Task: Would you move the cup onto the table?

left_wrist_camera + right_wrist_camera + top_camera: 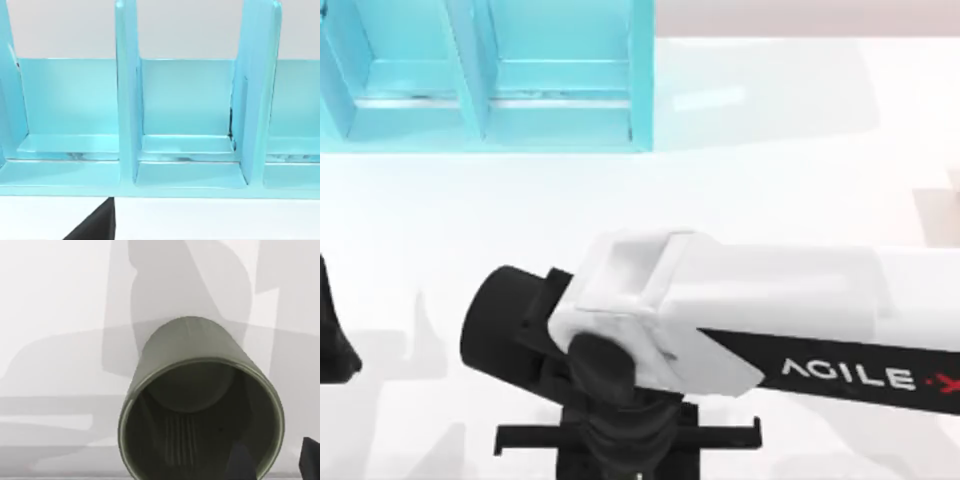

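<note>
Olive cup [200,405] upright over white counter [50,315]. Right gripper [270,460] pinches its rim. Left gripper state: cannot tell.

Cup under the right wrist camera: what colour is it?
Dark olive green, plain, inside and out; the cup shows best in the right wrist view.

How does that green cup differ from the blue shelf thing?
The cup is dull olive green; the shelf unit is bright turquoise. The cup is round and hollow with one opening; the shelf unit is boxy, split by upright dividers into compartments. Both are plain, with smooth surfaces, and nothing inside them.
</note>
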`<action>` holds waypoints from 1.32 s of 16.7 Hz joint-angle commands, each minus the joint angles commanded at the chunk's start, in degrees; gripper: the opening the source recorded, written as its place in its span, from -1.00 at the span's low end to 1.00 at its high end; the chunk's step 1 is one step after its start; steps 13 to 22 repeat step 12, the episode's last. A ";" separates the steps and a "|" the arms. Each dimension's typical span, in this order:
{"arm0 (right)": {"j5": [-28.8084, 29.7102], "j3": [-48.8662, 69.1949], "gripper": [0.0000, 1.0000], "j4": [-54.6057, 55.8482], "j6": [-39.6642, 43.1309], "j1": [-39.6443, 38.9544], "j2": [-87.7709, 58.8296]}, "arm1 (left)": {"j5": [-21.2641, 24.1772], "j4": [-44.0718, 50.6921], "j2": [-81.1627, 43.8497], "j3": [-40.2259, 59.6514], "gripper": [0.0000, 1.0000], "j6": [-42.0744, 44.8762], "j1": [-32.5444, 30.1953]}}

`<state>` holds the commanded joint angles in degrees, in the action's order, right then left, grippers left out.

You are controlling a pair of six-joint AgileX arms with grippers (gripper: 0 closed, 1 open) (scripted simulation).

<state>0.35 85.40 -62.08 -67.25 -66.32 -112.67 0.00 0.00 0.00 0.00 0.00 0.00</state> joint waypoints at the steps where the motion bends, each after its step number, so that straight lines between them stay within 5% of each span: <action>1: 0.00 0.00 0.21 0.00 0.00 0.00 0.00 | 0.00 0.00 0.00 0.00 1.00 0.00 0.00; 7: 0.00 0.00 1.00 0.00 0.00 0.00 0.00 | 0.00 0.00 0.00 0.00 1.00 0.00 0.00; 22: 0.00 0.00 1.00 0.00 0.00 0.00 0.00 | 0.00 0.00 0.00 0.00 1.00 0.00 0.00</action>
